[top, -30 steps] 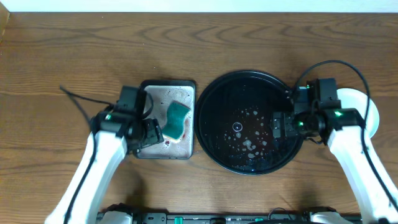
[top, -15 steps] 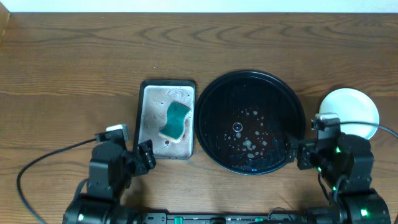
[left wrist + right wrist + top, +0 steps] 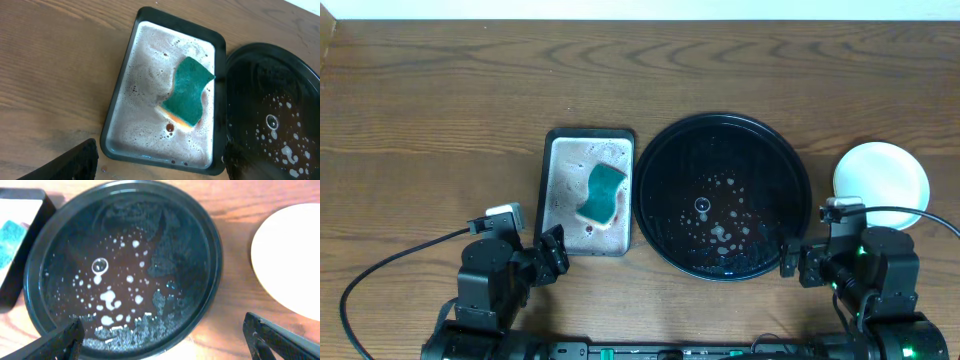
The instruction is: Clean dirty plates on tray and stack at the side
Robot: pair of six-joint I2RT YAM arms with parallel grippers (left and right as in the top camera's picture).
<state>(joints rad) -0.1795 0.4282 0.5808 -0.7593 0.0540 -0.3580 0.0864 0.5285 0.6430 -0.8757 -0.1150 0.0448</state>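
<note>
Plates (image 3: 881, 184) sit at the right edge of the frame, just beside the tray (image 3: 665, 150), which holds only suds. We find them above and right of the right gripper (image 3: 798, 262), the nearer one; being round, they offer no long axis. It and the left gripper (image 3: 550, 252) gape wide, holding nothing.

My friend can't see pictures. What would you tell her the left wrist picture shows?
A green sponge lies in a rectangular grey metal tray of foamy, reddish water on a brown wooden table. Beside it, at the right, is part of a large round glossy black tray, wet and dotted with white bubbles.
</note>
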